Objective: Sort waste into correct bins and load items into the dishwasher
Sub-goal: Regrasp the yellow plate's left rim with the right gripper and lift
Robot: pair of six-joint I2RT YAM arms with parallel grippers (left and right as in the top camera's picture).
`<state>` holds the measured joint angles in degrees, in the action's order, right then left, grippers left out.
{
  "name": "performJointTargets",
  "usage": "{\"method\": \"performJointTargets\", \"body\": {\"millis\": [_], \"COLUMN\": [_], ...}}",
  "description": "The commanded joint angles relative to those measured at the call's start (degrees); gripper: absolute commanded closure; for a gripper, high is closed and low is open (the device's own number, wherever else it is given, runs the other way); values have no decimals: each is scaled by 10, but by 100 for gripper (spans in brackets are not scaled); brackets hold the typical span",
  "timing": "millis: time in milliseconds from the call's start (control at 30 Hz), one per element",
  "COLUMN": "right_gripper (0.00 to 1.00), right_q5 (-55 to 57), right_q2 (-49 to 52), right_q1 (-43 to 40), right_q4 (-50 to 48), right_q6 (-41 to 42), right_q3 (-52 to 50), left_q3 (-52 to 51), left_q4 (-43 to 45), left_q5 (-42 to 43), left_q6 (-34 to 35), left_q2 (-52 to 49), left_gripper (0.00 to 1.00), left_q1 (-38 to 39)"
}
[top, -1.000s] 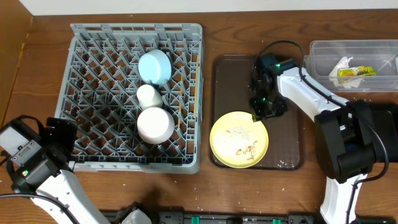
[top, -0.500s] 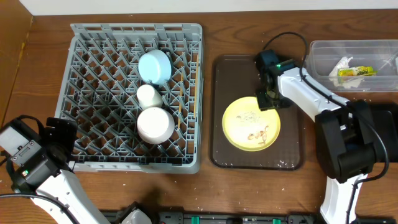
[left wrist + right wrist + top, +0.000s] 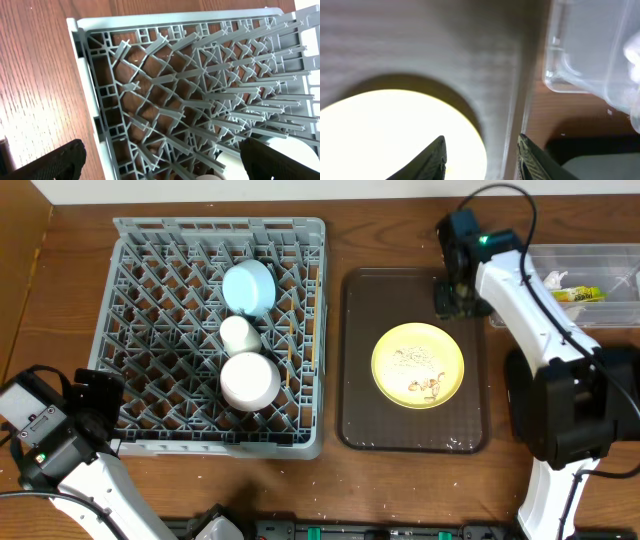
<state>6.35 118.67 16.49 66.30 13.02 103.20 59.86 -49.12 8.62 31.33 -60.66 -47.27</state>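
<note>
While I watch the overhead feed, the round yellow plate (image 3: 418,365) lies flat on the flat dark-brown serving tray (image 3: 360,415), near the tray's middle and clear of its rim. Whitish rice-like crumbs (image 3: 412,361) and a few darker bits are scattered on the plate's face.

My right gripper (image 3: 455,298) hovers over the tray's far right corner, just beyond the plate. On its wrist camera the gripper (image 3: 480,155) shows two dark fingertips parted with nothing between them, the plate's edge (image 3: 380,130) below to the left and the clear rectangular plastic tub (image 3: 590,45) off to the right.

That tub (image 3: 600,252) sits at the table's far right corner. It holds the crumpled white paper napkin (image 3: 551,281) and the yellow-green snack wrapper (image 3: 577,295).

The large square grey plastic dish rack (image 3: 220,226) fills the left half of the table. In a column near its middle stand the light-blue bowl (image 3: 249,286), the small white cup (image 3: 239,334) and the pale pink-white bowl (image 3: 249,380), each touching the next.

My left gripper (image 3: 95,395) waits at the rack's near left corner. Its wrist view (image 3: 162,150) shows the fingers spread wide over the pegs, gripping nothing.
</note>
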Motion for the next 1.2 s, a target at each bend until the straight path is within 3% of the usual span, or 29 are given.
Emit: {"method": "performJointTargets", "body": {"millis": [0,67,167,200,300,400,567,933,1167], "right_gripper": [52,46,39,33,1,1,10,55,65], "right_q5": [-172,-225,-217,-213,-207,-144,-92,-50,-46], "right_q2": [2,2,2,2,2,2,2,2,2], "right_q1": [26,45,79,94,134,177,223,259,260], "right_q4": [32,50,55,52,29,-2,-30,-69,-88], "right_q6": [-108,-155,-165,-165,-163,-120,-82,-90,-89], "right_q3": [42,39,13,-1,-47,-97,-148,-175,-203], "left_q3": [14,14,13,13,14,14,14,14,13], "left_q4": [-1,-1,-1,-1,-1,-1,-1,-1,-1], "left_q5": [-2,-2,-2,-2,-2,-2,-2,-2,-2], "left_q6": [1,1,1,1,1,1,1,1,1], "left_q2": [0,0,0,0,0,0,0,0,0], "left_gripper": [0,0,0,0,0,0,0,0,0], "left_q1": [-3,-3,-3,-3,-3,-3,-3,-3,-3]}}
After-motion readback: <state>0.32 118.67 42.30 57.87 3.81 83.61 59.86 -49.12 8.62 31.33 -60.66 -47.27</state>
